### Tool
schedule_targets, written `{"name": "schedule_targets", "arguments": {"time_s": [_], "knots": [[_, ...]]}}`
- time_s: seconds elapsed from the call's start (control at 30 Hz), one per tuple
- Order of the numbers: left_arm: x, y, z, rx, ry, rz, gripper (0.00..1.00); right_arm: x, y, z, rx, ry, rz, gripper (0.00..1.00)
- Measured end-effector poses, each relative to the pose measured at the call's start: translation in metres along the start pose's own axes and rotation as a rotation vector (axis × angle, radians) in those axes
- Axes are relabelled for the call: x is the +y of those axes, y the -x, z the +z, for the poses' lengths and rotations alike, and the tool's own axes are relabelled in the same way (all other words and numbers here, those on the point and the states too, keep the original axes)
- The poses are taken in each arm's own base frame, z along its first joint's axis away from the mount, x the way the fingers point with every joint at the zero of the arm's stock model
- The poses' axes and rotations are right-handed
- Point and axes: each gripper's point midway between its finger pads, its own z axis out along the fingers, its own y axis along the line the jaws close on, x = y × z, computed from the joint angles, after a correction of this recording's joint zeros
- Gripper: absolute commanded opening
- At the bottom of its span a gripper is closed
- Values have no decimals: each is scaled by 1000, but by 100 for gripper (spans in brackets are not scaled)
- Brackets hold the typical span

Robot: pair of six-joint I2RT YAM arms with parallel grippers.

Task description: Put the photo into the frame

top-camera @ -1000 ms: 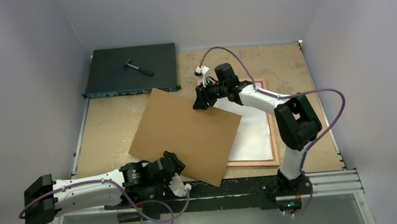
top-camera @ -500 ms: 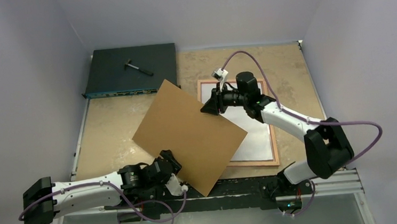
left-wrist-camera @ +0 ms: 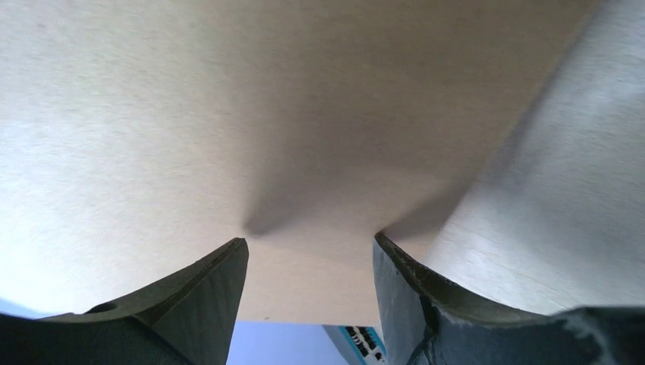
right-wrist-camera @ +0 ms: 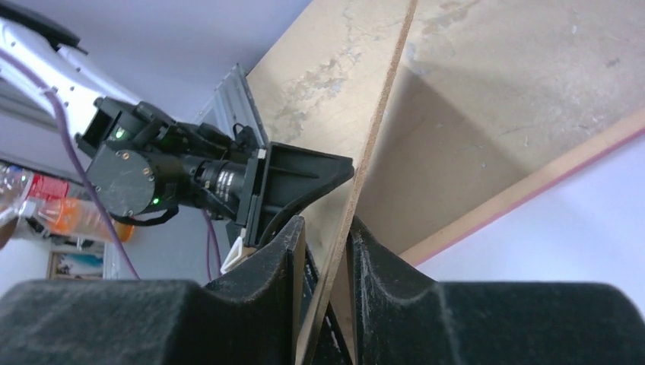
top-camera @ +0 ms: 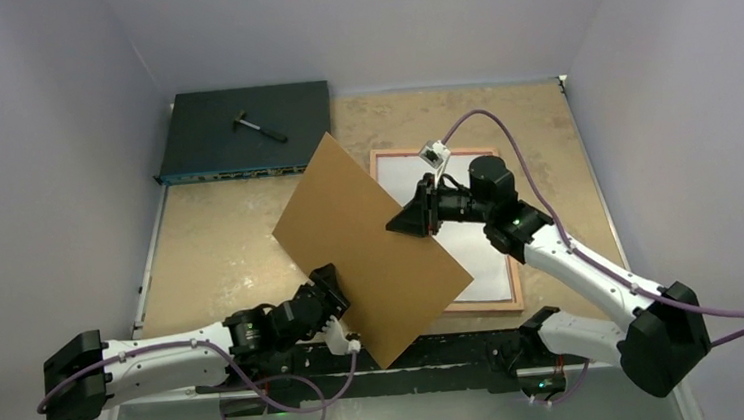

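The frame [top-camera: 515, 271] lies back-up on the table at the right, with a pale tan-pink border. A white sheet, the photo's plain back [top-camera: 482, 251], lies inside it. A flat brown backing board [top-camera: 371, 245] is tilted up over the frame's left side. My right gripper [top-camera: 401, 222] is shut on the board's right edge; the right wrist view shows the thin board edge [right-wrist-camera: 380, 114] pinched between the jaws [right-wrist-camera: 327, 228], with the frame's border [right-wrist-camera: 532, 186] and the photo [right-wrist-camera: 586, 220] beyond. My left gripper [top-camera: 326, 282] is open over the board's near-left edge, with the fingertips [left-wrist-camera: 232, 251] at its upper face.
A dark flat electronics box [top-camera: 241, 130] with a small black tool [top-camera: 259, 127] on it sits at the back left; a corner of it shows in the left wrist view [left-wrist-camera: 357, 342]. Grey walls close in three sides. A metal rail [top-camera: 609, 337] runs along the near edge.
My right arm has swung right and nearer, and the board has turned and tipped up with it, uncovering more of the frame. My left gripper has moved forward over the board.
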Motion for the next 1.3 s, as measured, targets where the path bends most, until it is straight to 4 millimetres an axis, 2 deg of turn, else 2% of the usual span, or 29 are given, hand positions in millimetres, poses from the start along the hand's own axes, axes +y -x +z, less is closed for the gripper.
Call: {"name": "schedule_targets", "arguments": {"time_s": [0.23,0.37,0.47,0.53,0.63,0.7,0.77,0.97,1.0,1.1,1.3], "knots": [[17,1,3,12,59,21,60,-2,-5,-9,28,-88,96,0],[23,-1,2,28,73,1,69,2,-2,-16,54,-160,125,0],[39,-4,1,46,78,-61,73,3,8,-23,41,-227,125,0],[58,-10,-1,63,92,-129,73,6,19,-29,13,-264,109,0],[82,-22,-4,96,119,-231,73,11,31,-37,-15,-284,66,15],[86,-28,-5,106,126,-266,72,15,35,-38,-17,-273,51,21],[81,-28,-4,105,110,-266,72,16,35,-36,-6,-264,43,22],[54,-25,3,100,43,-234,70,7,19,-30,66,-268,71,21],[51,-25,4,101,35,-230,69,7,18,-30,70,-268,73,19],[46,-25,6,104,20,-223,68,8,15,-31,86,-260,74,0],[47,-25,6,104,26,-229,70,4,13,-30,110,-273,67,0]]}}
